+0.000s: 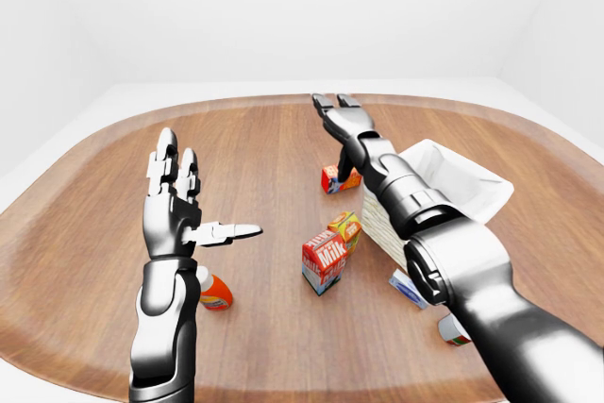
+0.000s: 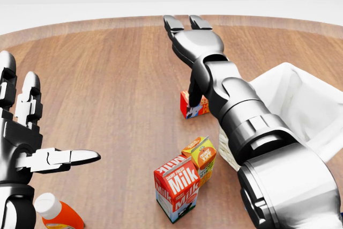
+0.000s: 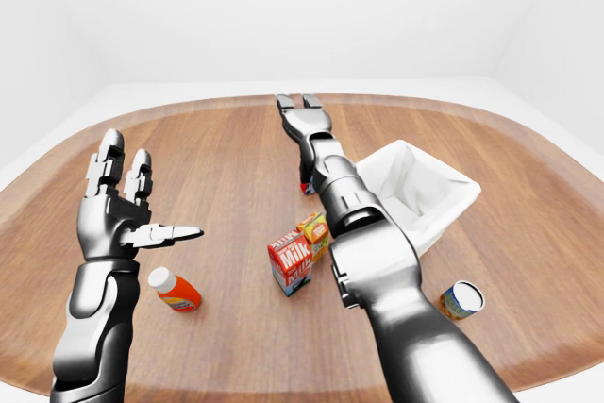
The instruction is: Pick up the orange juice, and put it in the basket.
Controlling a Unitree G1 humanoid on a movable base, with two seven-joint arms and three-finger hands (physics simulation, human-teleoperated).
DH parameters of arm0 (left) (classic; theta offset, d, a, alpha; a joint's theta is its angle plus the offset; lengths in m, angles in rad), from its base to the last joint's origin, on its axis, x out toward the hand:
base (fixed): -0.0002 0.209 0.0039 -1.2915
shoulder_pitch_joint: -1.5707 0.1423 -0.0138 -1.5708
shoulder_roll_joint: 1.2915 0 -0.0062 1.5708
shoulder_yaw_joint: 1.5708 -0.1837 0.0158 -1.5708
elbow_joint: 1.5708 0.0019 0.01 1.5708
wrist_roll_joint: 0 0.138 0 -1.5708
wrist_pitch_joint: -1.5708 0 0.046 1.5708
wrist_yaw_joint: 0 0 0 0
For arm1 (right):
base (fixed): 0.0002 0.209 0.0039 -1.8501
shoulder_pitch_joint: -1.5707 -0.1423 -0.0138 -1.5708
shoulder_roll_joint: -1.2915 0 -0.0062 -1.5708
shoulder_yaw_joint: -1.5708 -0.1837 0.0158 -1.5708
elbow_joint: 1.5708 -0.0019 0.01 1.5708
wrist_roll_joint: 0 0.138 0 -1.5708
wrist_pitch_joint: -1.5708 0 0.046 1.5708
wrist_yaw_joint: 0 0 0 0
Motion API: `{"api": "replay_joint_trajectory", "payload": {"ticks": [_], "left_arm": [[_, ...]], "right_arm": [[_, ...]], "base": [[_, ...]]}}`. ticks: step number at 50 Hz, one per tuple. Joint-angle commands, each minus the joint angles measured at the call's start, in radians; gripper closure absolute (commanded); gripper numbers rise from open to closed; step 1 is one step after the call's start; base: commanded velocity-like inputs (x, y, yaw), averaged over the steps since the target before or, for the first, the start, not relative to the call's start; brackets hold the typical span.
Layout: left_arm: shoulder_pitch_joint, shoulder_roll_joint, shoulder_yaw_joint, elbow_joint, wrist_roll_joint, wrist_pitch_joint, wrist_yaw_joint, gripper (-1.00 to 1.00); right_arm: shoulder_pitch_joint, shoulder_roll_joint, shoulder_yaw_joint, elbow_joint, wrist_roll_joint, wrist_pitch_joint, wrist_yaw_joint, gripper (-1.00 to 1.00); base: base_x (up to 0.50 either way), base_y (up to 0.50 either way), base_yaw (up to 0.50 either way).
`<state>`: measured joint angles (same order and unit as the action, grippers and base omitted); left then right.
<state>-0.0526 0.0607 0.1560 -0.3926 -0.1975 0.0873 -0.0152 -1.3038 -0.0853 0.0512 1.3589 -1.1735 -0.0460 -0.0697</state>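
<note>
The orange juice carton [image 2: 201, 156], orange and yellow, stands at the middle of the wooden table, touching a red milk carton [image 2: 177, 187] on its left. The white basket [image 3: 415, 186] stands just right of them. My right hand [image 2: 187, 46] is open, well above the juice in the head view, fingers stretched out. Its thumb points down onto a small red carton [image 2: 188, 108]. My left hand [image 1: 193, 200] is open and empty, raised at the left, far from the juice.
An orange bottle with a white cap [image 3: 176, 292] lies below my left hand. A can [image 3: 461, 299] lies at the lower right of the basket. A blue and white box [image 1: 408, 288] lies by the basket's near side. The table rim [image 1: 94, 139] curves round.
</note>
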Motion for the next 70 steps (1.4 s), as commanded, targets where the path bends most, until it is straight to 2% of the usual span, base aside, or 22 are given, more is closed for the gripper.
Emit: {"api": "replay_joint_trajectory", "payload": {"ticks": [1, 4, 5, 7, 9, 70], "left_arm": [[-0.002, 0.001, 0.001, 0.005, -0.001, 0.0, 0.0, -1.0], [-0.003, 0.001, 0.002, 0.005, -0.002, 0.0, 0.0, -1.0], [-0.004, 0.001, 0.002, 0.005, -0.002, 0.0, 0.0, -1.0], [-0.003, 0.001, 0.002, 0.005, -0.003, 0.0, 0.0, -1.0], [-0.003, 0.001, 0.002, 0.005, -0.003, 0.0, 0.0, -1.0], [0.0, 0.001, 0.002, 0.002, -0.008, 0.0, 0.001, -1.0]], "right_arm": [[-0.002, 0.008, -0.012, 0.014, -0.058, 0.016, 0.048, -1.0], [0.005, 0.009, -0.01, 0.015, -0.069, 0.018, 0.059, -1.0], [0.01, 0.009, -0.004, 0.016, -0.08, 0.028, 0.065, -1.0], [0.013, 0.007, -0.008, 0.016, -0.085, 0.023, 0.068, -1.0], [0.016, 0.008, -0.008, 0.016, -0.092, 0.04, 0.07, -1.0], [0.118, 0.03, -0.021, 0.026, -0.127, 0.028, 0.094, -1.0]], "base": [[0.0, 0.0, 0.0], [0.0, 0.0, 0.0], [0.0, 0.0, 0.0], [0.0, 0.0, 0.0], [0.0, 0.0, 0.0], [0.0, 0.0, 0.0]]}}
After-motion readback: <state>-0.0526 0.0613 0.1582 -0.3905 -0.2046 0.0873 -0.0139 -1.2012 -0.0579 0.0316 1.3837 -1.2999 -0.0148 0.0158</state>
